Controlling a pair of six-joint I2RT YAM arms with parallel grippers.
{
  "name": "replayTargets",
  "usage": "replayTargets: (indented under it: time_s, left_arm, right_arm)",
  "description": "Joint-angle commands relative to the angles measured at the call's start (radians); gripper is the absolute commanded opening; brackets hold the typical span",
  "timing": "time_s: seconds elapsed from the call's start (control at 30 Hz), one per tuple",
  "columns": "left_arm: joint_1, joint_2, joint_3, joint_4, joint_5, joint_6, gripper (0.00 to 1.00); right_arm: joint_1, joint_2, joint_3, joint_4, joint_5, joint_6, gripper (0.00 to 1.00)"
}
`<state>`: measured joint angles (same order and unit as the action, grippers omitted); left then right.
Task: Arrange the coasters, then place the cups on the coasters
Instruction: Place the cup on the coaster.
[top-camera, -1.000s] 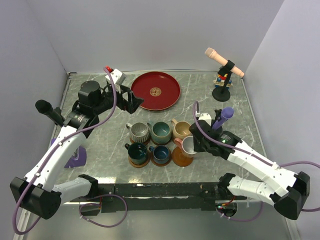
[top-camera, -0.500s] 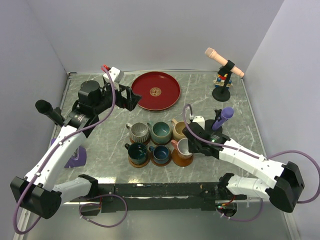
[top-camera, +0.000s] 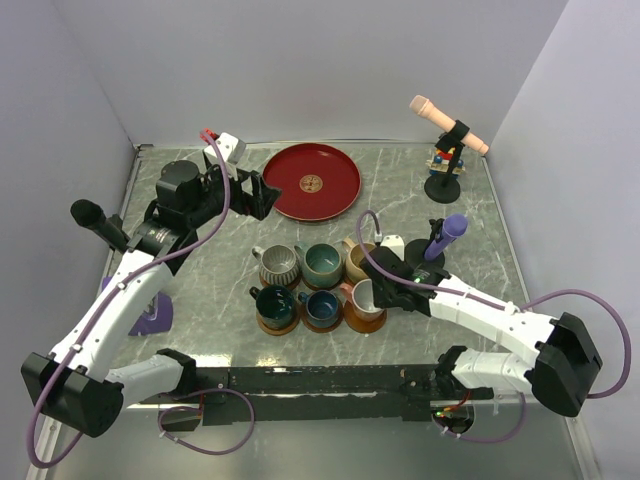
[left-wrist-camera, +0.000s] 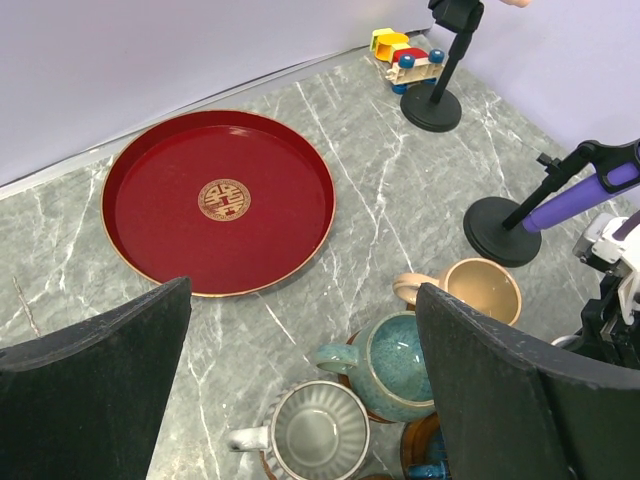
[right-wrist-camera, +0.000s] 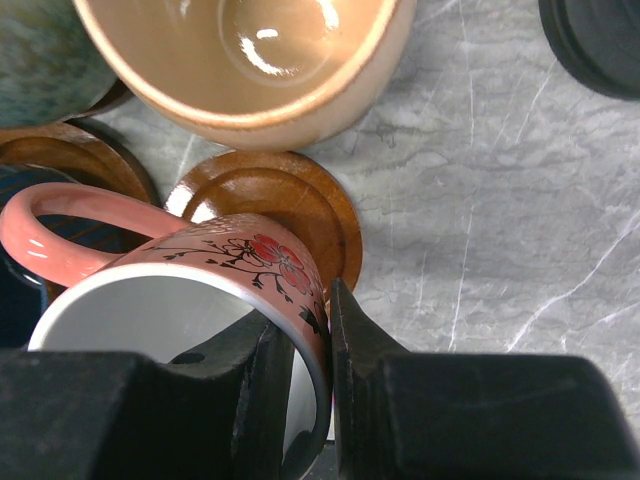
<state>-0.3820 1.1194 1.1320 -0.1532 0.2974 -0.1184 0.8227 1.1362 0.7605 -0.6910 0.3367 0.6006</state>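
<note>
Pinching the pink cup (right-wrist-camera: 200, 290) by its rim, your right gripper (right-wrist-camera: 310, 330) leaves the base free for the bare coaster (right-wrist-camera: 290, 205); left gripper (left-wrist-camera: 300, 330) gapes empty.

Five cups (top-camera: 322, 262) sit on coasters (top-camera: 277, 323), it seems; the pink cup (right-wrist-camera: 250, 260) tilts over the sixth coaster (right-wrist-camera: 290, 195).

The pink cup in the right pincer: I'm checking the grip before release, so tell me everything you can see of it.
The pink cup is a glazed ceramic mug, terracotta-pink outside with a painted branch of red blossoms, white inside, with a looped pink handle. The right pincer grips its rim, one finger inside and one outside the wall. It hangs over a bare wooden coaster, beside the beige cup; whether its base touches the coaster cannot be told.
</note>
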Motion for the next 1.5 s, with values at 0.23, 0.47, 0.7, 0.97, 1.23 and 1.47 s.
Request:
replayTargets:
  time_s: [0.23,0.47,0.7,0.97,1.23,1.47]
  left_arm:
    - [0.005,-0.003,0.003,0.05,-0.004,-0.015,0.97]
    - [0.006,-0.003,0.002,0.05,-0.001,-0.017,0.97]
    - [0.005,-0.003,0.002,0.05,0.003,-0.015,0.97]
    - [0.006,0.002,0.005,0.049,0.009,-0.015,0.96]
    - [0.006,-0.001,0.005,0.047,0.006,-0.013,0.97]
    - [0.006,0.0,0.005,0.046,0.008,-0.013,0.97]
  right_arm:
    - [0.01,-0.01,-0.018,0.061,0.021,0.021,0.0]
    - [0.01,-0.018,-0.038,0.088,0.018,0.024,0.0]
    - [0.01,-0.012,-0.05,0.091,0.021,0.022,0.0]
    - [0.01,-0.009,-0.046,0.074,0.038,0.025,0.05]
    - [0.01,0.016,-0.027,0.065,0.048,0.021,0.29]
    - [0.009,0.016,-0.015,0.058,0.054,0.018,0.45]
